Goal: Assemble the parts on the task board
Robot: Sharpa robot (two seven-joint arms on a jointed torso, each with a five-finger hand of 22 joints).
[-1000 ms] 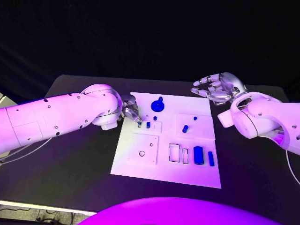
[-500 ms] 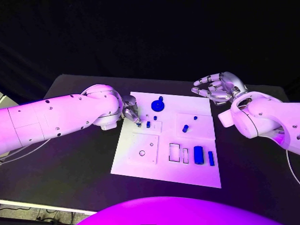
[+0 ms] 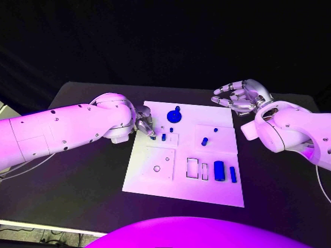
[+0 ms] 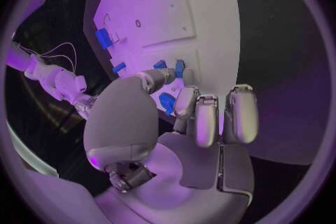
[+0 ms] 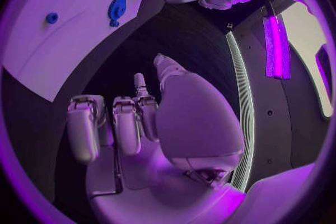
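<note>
Black tabletop (image 3: 84,175) carries the white board (image 3: 184,191) at its middle. At the board's left edge, the left hand (image 3: 144,124) has its fingers curled down over a small blue peg (image 3: 163,137); whether they pinch anything I cannot tell. A gear (image 3: 174,117) lies just beyond. To seat a peg well, lower it straight and upright into its hole without sideways push. Off the board's far right corner, the right hand (image 3: 239,96) hovers spread, holding nothing.
</note>
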